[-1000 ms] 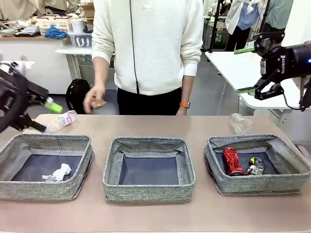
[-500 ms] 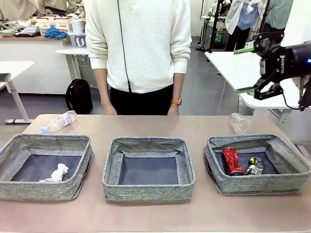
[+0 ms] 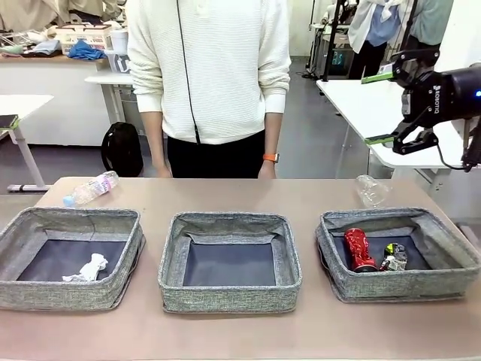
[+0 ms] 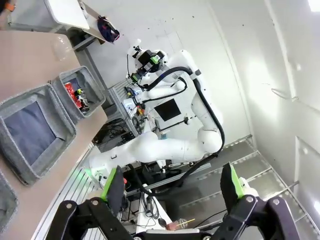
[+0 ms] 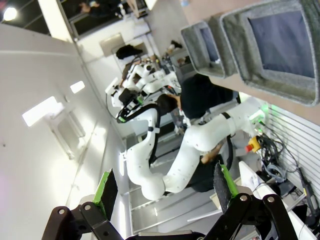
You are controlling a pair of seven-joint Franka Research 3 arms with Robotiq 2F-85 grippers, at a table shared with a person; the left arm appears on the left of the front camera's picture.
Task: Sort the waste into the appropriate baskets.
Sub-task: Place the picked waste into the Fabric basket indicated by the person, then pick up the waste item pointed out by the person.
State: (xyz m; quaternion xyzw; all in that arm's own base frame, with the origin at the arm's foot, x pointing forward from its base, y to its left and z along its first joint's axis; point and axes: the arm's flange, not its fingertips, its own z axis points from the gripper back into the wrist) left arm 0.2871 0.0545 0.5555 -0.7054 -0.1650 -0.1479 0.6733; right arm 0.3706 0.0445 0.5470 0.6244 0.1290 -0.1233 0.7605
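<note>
Sorting by material, we reckon the middle basket (image 3: 229, 297) of 3 awaits left bottle (image 3: 92, 188) and right bottle (image 3: 372, 189) lying behind; left gripper (image 4: 172, 182) and right gripper (image 3: 382, 107) gape unladen; red can (image 3: 359, 250) and silver-black can (image 3: 394, 257) share the right basket (image 3: 398, 287), paper wad (image 3: 89, 268) the left basket (image 3: 68, 297).

Your left gripper (image 4: 172, 183) swung back off table's (image 3: 225, 331) left edge, jaws spread wide; person's hand (image 3: 160, 171) dropped to far edge, person shifted toward table's left side.
</note>
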